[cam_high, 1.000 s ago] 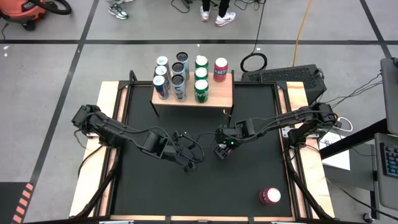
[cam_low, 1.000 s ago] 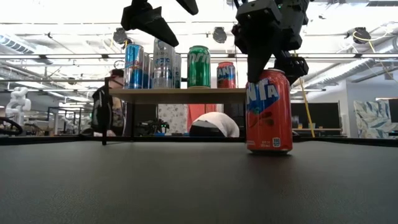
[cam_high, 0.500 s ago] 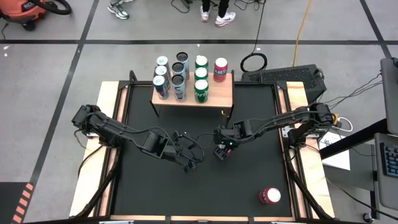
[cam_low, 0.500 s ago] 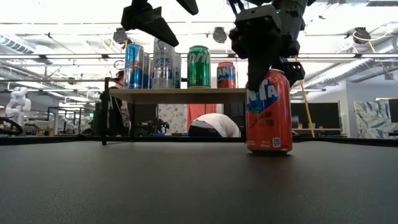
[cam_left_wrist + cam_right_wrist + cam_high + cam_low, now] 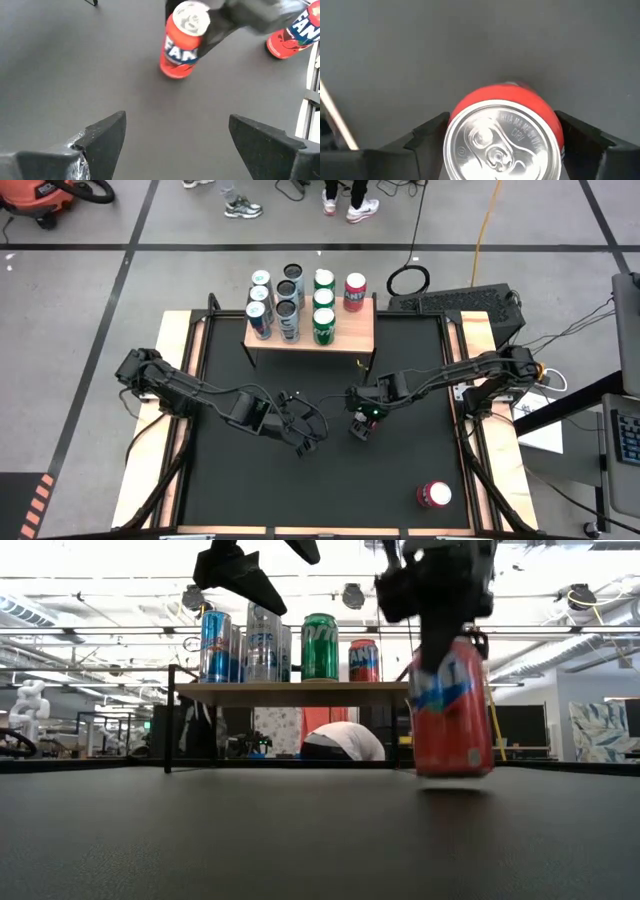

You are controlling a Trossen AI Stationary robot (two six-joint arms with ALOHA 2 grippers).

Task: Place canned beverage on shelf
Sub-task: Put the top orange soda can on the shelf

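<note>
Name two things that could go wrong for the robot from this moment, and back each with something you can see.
1. The red can hangs tilted just off the table in the right gripper, held near its top; it may swing or slip from the fingers.
2. The shelf already carries ten cans, with bare board only at its front right beside the green cans. A tilted can set down there could knock its neighbours over.

Two dark jointed arms with looping black cables, matte wedge-shaped fingers [image 5: 105, 137].
</note>
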